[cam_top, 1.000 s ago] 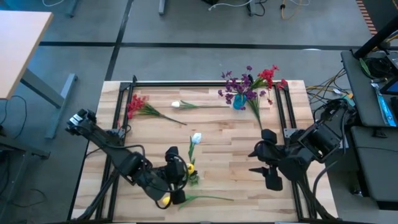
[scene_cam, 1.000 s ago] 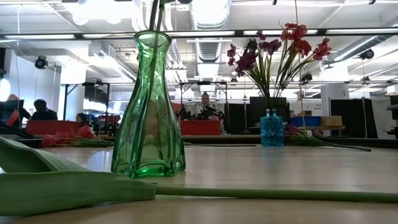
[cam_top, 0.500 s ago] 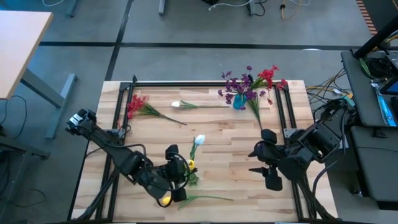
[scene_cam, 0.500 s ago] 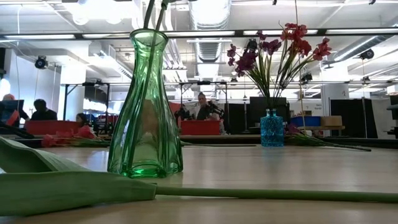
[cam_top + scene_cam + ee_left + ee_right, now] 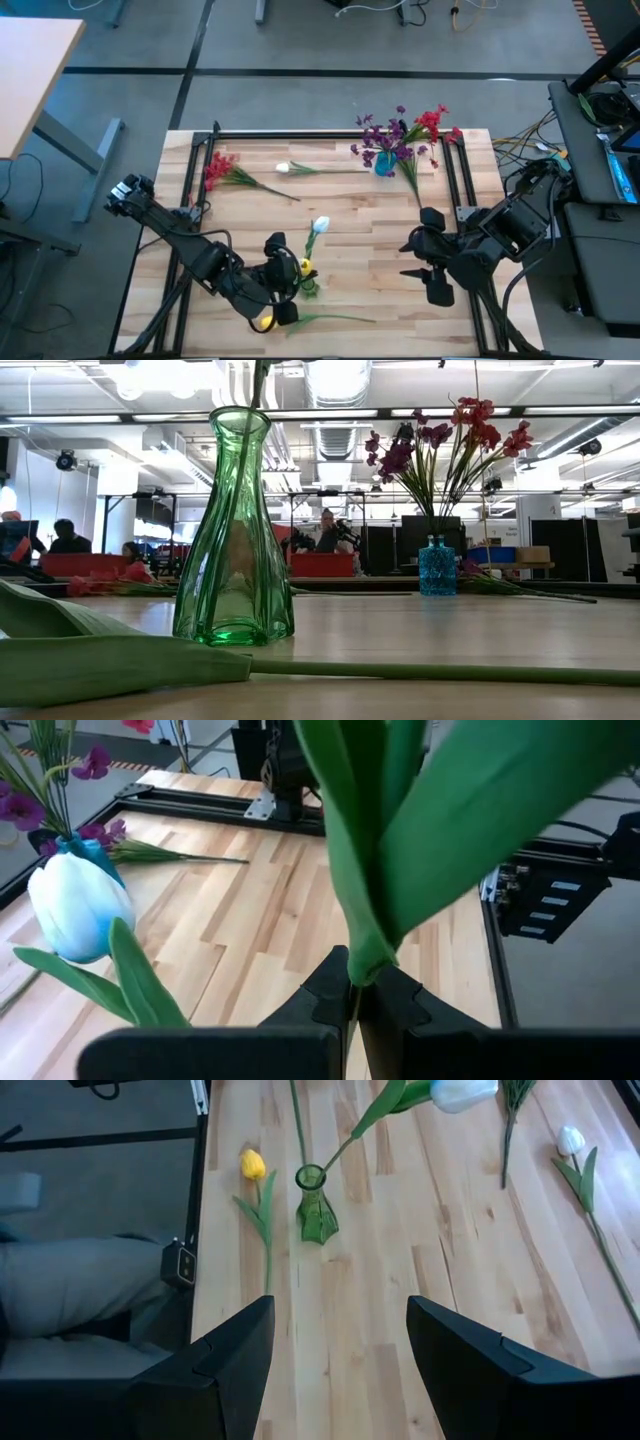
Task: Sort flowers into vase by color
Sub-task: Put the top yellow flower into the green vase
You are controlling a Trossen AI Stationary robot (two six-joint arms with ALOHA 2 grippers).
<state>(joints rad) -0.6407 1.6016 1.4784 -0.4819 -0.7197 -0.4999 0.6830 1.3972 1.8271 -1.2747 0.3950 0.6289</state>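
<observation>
So the left gripper [image 5: 355, 988] has its jaws pinched nearly closed on a thin green stem [image 5: 372, 935], broad smooth leaves fanning out right past the fingers. It sits directly over the green vase [image 5: 306, 283], which I'll use as the landmark. That vase is green ribbed glass, narrow neck flaring to a wide base [image 5: 234, 535], standing upright on the butcher-block table [image 5: 350, 215] with a couple of stems already down inside it.

A white tulip [image 5: 319, 224] leans out of the vase toward the far side of the table; its bud looks pale and waxy in the left wrist view [image 5: 74, 906]. A yellow bud [image 5: 304, 267] sits just beside the vase mouth. Another yellow tulip [image 5: 251, 1165] lies flat on the wood just on the near side of the vase, stem pointing right.

The right gripper [image 5: 340, 1350] hangs well to the right of the vase, jaws partly open, holding nothing.

Far from the vase, at the back right, a small blue vase [image 5: 437, 567] of faceted glass holds purple flowers [image 5: 378, 135] and red flowers [image 5: 430, 122] mixed together. Back left of the green vase, a red bunch [image 5: 219, 168] lies flat, and a second white tulip [image 5: 285, 168] lies just right of it.

People sit in the room behind the table [image 5: 68, 538].
</observation>
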